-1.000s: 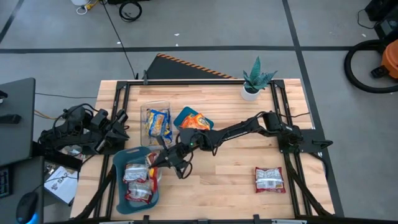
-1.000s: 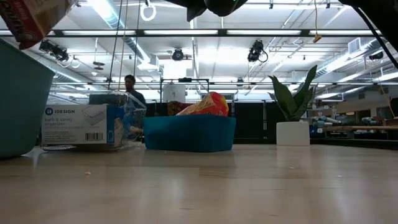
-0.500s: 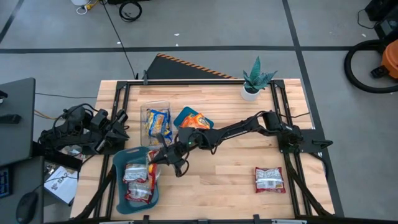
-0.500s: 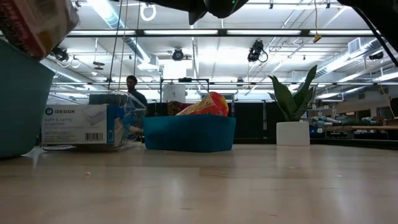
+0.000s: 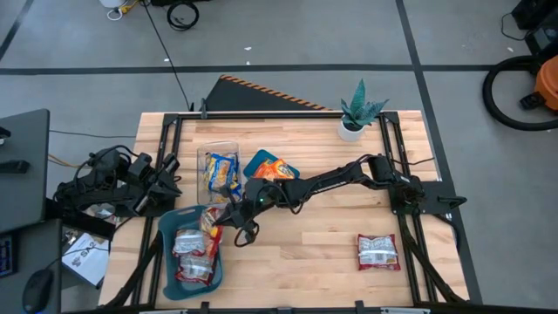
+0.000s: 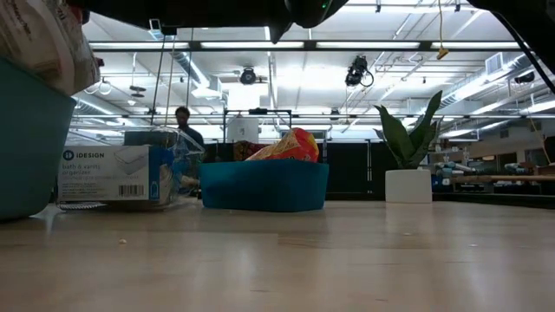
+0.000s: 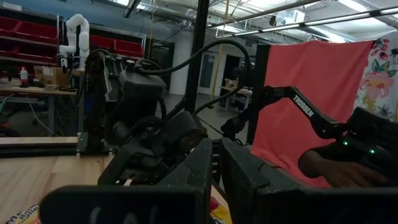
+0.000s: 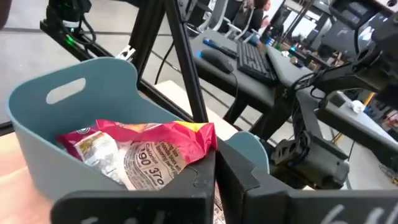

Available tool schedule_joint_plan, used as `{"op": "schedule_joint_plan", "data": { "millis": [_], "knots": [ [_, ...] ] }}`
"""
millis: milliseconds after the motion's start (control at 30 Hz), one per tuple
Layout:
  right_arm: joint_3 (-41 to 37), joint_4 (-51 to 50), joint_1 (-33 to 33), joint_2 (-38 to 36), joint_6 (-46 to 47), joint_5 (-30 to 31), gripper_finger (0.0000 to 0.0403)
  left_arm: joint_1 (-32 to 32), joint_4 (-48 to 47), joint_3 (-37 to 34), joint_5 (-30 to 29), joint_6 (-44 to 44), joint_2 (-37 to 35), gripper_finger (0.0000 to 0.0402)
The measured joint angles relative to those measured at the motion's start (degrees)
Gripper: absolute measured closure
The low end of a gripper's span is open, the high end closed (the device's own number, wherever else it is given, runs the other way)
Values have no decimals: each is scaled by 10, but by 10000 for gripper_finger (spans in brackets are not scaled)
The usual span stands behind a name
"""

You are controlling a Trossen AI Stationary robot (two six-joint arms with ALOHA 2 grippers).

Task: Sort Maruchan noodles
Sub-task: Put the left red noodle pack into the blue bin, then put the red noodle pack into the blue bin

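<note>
Right fingers (image 8: 249, 180): lying almost pressed together, pinching the edge of a red-and-silver packet (image 8: 143, 152); the right wrist view is also showing the teal bin and the desk beyond.
Right gripper (image 5: 214, 221): reaching across the table and hanging over the near teal bin (image 5: 167, 262), at its rim on the side toward the table's middle.
Held packet: dangling over the bin's inside wall, not yet lying flat with the red-and-silver packets (image 5: 192, 255) already in there.
Risk, release: if the fingers are parting this close to the rim, the crinkly packet is likely to be catching on the wall and sliding out onto the table rather than dropping in.
Risk, cling: thin plastic is liable to be sticking to a pad and riding out with the gripper.
Risk, bin: a low wrist could be nudging the light bin and shifting it toward the table edge.
Left gripper (image 5: 166, 185): waiting at the table's left edge, just beside the clear container (image 5: 220, 173); its fingers are closed.
Other noodles: yellow-and-blue packets (image 5: 223, 172) sitting in the clear container, an orange packet (image 5: 272, 167) in the far teal bin (image 5: 256, 159), one red-and-silver packet (image 5: 377, 251) lying alone on the table's right side, still unsorted.
</note>
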Motion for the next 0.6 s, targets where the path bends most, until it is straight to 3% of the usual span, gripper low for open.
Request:
{"op": "schedule_joint_plan", "data": {
  "millis": [433,600],
  "knots": [
    [0,-21,9,-1,24,-28,305,0,-4,0,0,0,0,365],
    [0,-107,23,-18,26,29,290,0,-7,0,0,0,0,365]
  ]
}}
